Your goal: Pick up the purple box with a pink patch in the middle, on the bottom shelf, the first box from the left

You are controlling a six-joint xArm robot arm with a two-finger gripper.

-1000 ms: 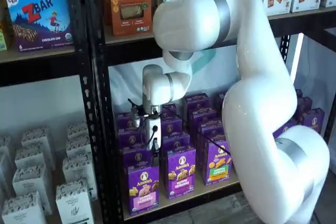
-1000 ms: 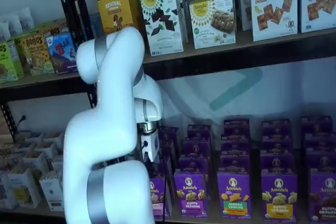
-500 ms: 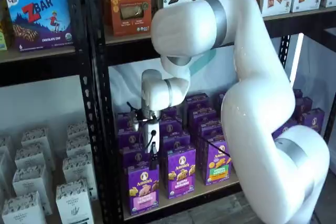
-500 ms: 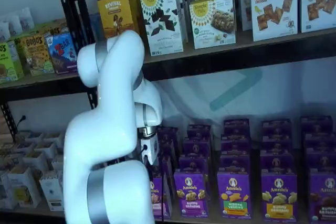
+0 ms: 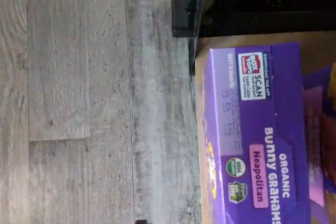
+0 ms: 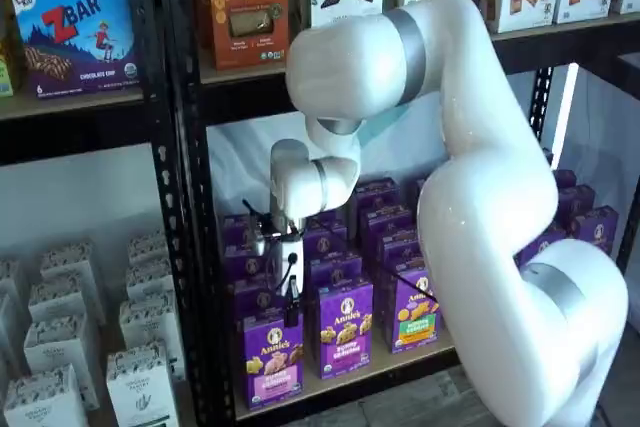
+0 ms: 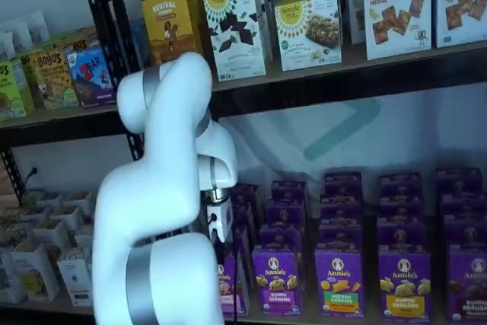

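The purple box (image 6: 272,358) with a pink band stands at the front left end of the bottom shelf (image 6: 400,363). In a shelf view the arm hides most of it and only its edge (image 7: 230,288) shows. The wrist view looks onto its top panel (image 5: 257,140), printed "Bunny Grahams Neapolitan", beside the tan board (image 5: 247,39). My gripper (image 6: 291,304) hangs straight above the box, its black finger close over the top edge. It also shows in a shelf view (image 7: 220,243). Only one finger shows, side-on, so I cannot tell whether it is open.
More purple cartons stand to the right, one with a purple band (image 6: 345,328) and one with a green band (image 6: 413,310), with rows behind. A black perforated upright (image 6: 190,247) rises just left of the box. White cartons (image 6: 140,383) fill the neighbouring rack. The upper board (image 6: 250,72) hangs overhead.
The gripper has come down a little, closer to the top of the pink-band box. The arm's upper links have shifted slightly. The boxes have not moved.
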